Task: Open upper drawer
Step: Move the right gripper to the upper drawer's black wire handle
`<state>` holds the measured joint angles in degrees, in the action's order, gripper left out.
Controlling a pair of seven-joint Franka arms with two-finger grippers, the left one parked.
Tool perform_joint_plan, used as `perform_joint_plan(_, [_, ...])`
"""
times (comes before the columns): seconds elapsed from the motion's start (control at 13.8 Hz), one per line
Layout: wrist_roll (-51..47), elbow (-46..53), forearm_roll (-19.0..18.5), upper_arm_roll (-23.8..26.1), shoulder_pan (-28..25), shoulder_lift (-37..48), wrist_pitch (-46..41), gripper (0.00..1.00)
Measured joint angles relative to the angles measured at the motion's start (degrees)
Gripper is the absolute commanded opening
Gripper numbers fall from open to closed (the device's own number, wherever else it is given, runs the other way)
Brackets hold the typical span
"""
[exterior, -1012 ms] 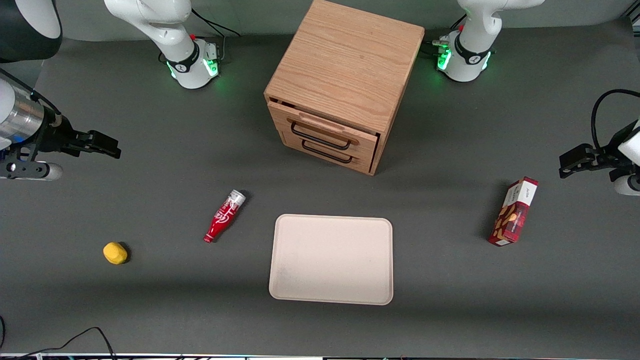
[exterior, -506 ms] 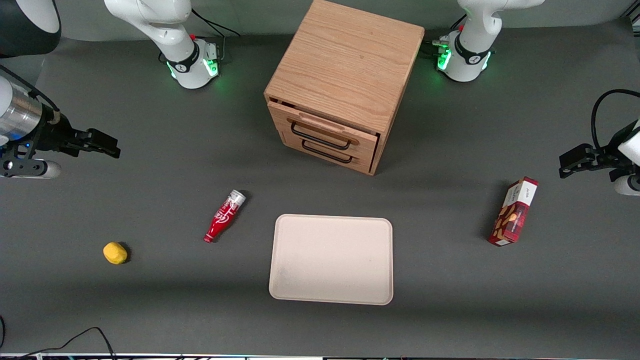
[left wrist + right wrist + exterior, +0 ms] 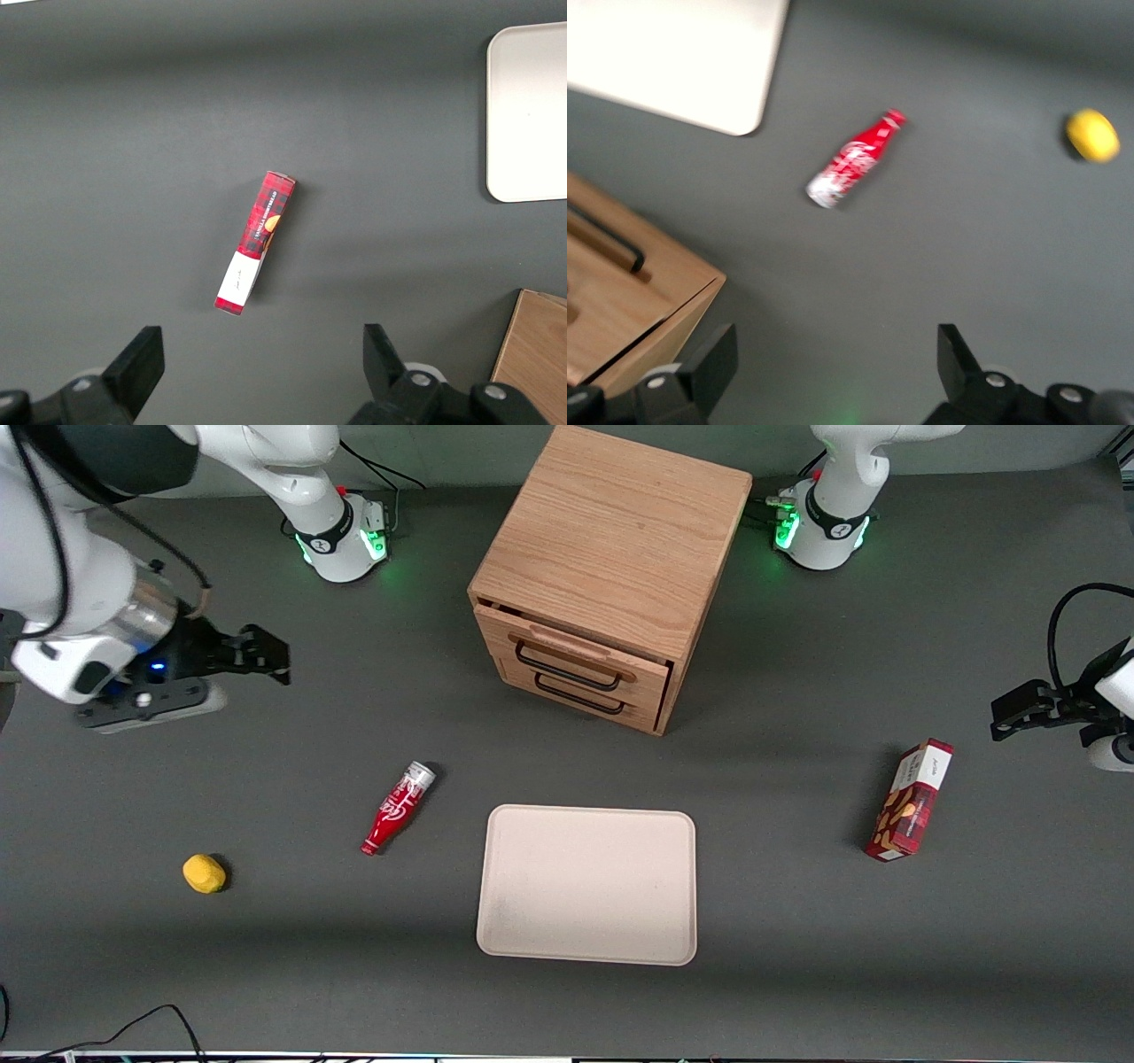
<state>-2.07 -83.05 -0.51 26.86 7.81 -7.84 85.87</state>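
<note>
The wooden cabinet (image 3: 611, 549) stands at the middle of the table, its two drawers facing the front camera at an angle. The upper drawer (image 3: 580, 657) has a wooden lip strip and a black wire handle (image 3: 567, 670); it sits slightly proud of the cabinet face. The lower drawer (image 3: 576, 700) is beneath it. My gripper (image 3: 282, 662) hovers above the table toward the working arm's end, well apart from the cabinet, open and empty. In the right wrist view the gripper (image 3: 835, 354) has its fingers spread wide, with a cabinet corner (image 3: 629, 292) beside one finger.
A red bottle (image 3: 398, 808) lies on the table nearer the front camera than my gripper, and also shows in the right wrist view (image 3: 852, 161). A yellow lemon (image 3: 204, 873), a beige tray (image 3: 586, 948) and a red snack box (image 3: 912, 801) lie nearer the camera than the cabinet.
My gripper has swung in toward the cabinet and slightly farther from the front camera. The drawers and the loose objects have not moved.
</note>
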Motion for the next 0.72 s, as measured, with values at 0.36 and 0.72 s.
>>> perform_joint_plan(0.36, [9.2,8.0,0.1,14.6,0.0,-13.1,3.1,1.0])
perform_joint_plan(0.72, [12.1,10.8,-0.7,17.8,-8.0,-22.8,8.1,1.0])
